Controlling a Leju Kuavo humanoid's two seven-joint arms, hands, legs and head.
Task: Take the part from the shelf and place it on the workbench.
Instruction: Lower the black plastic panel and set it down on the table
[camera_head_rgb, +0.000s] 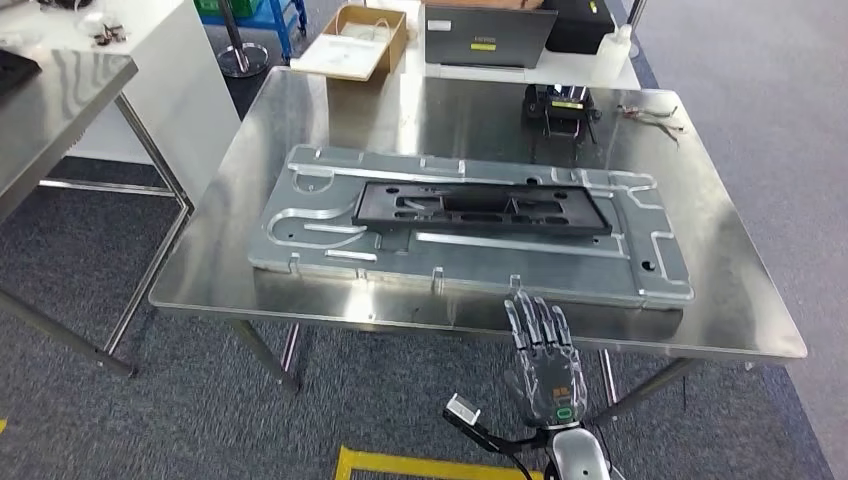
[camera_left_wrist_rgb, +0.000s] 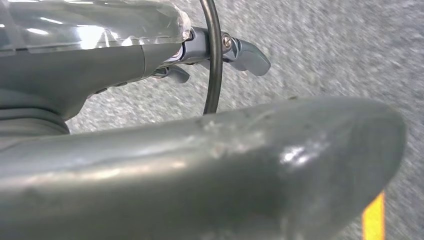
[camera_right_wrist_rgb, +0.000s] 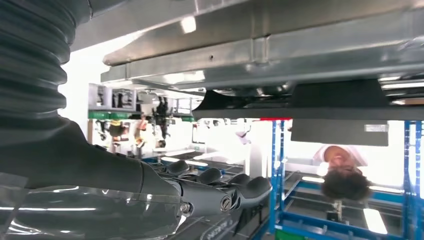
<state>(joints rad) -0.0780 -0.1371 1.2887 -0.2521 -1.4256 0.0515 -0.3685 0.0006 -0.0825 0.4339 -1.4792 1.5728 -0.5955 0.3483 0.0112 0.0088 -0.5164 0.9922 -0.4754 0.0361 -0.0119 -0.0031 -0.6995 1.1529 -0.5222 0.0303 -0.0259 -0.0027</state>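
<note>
Right hand (camera_head_rgb: 545, 360), fingers spread and holding nothing, reaches the workbench (camera_head_rgb: 745, 300) near edge beside the part (camera_head_rgb: 480, 208).

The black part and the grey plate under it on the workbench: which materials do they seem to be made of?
The black part looks like moulded plastic with a matte finish: it shows almost no glare. The grey plate looks like machined metal, perhaps aluminium, with a dull satin surface and milled grooves. The workbench top appears to be brushed steel, since it gives soft reflections.
</note>
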